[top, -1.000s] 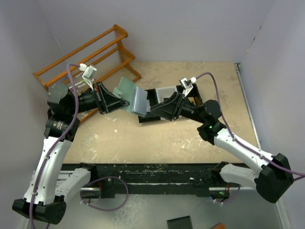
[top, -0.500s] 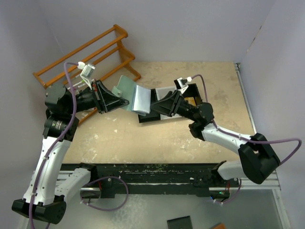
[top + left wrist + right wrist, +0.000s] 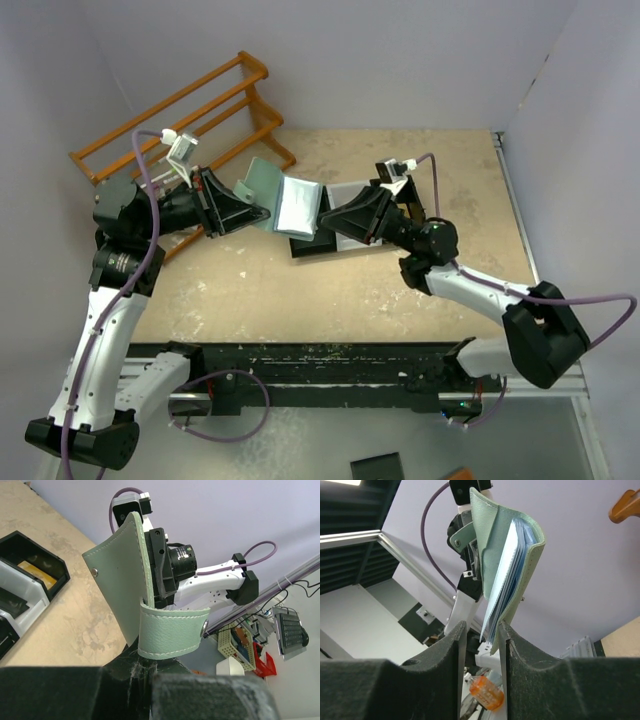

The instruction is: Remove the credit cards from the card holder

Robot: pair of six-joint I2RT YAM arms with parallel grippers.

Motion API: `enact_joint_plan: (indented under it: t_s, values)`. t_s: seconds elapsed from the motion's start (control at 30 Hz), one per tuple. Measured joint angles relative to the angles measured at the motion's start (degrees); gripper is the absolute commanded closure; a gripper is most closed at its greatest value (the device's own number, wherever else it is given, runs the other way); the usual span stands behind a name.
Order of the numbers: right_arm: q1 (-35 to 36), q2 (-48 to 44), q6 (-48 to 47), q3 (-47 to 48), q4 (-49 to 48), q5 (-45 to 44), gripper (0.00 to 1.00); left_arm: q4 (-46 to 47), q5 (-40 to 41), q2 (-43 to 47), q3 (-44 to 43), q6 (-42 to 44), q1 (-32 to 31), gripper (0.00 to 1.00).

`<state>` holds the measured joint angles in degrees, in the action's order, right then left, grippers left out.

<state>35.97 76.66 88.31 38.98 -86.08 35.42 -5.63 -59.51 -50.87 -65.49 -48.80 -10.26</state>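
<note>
**A:** What is the left end effector [image 3: 265, 214] doing?

**B:** Its black fingers are closed tight on the card holder [image 3: 295, 205], pinching one flap near the lower edge. The bifold is lifted off the table [image 3: 300, 295], above the middle of it, and hangs half open like a book.

**A:** What is it made of?

**B:** The outside is muted green with a fine leather-like grain and pale stitching along the rim. A short curved snap tab [image 3: 172, 632] sticks out, with a round metal stud at its end. Inside is a fan of thin pale blue and white layers [image 3: 507, 565]. I can't tell which are credit cards and which are slots.

**A:** And the right end effector [image 3: 325, 217]?

**B:** Its felt-textured fingers stand a narrow gap apart, either side of the bifold's lower corner. I cannot tell whether they are pinching it.

**A:** What else is out there?

**B:** A boxy black tray [image 3: 305, 247] with a white compartment lies under the right arm. A slatted orange wooden rack [image 3: 200, 110] leans at the far left corner. The table itself is tan and scuffed.
</note>
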Motion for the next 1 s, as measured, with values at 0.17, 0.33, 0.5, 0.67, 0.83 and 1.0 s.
enact_joint_plan:
  t_s: [0.17, 0.33, 0.5, 0.67, 0.83, 1.0]
  values:
    - [0.0, 1.1, 0.2, -0.4, -0.8, -0.6, 0.65, 0.0, 0.0, 0.0, -0.3, -0.1, 0.0, 1.00]
    - [0.7, 3.0, 0.2, -0.3, -1.2, -1.8, 0.60, 0.2, -0.1, 0.0, -0.3, -0.3, 0.0, 1.00]
    - [1.8, 6.4, 0.3, 1.9, -1.5, -2.1, 0.50, 1.2, -0.3, -0.4, -1.3, -1.7, 0.0, 1.00]
    - [2.8, 11.3, 1.6, 2.4, -3.8, -3.3, 0.47, 1.8, -0.7, -1.2, -3.4, -2.6, 0.0, 1.00]
    - [3.9, 15.1, 2.8, 2.9, -4.0, -4.4, 0.48, 1.8, -1.0, -1.4, -4.2, -2.7, 0.0, 1.00]
    - [4.2, 15.8, 3.7, 3.8, -4.2, -4.5, 0.48, 1.7, -1.0, -1.4, -4.4, -2.7, 0.0, 1.00]
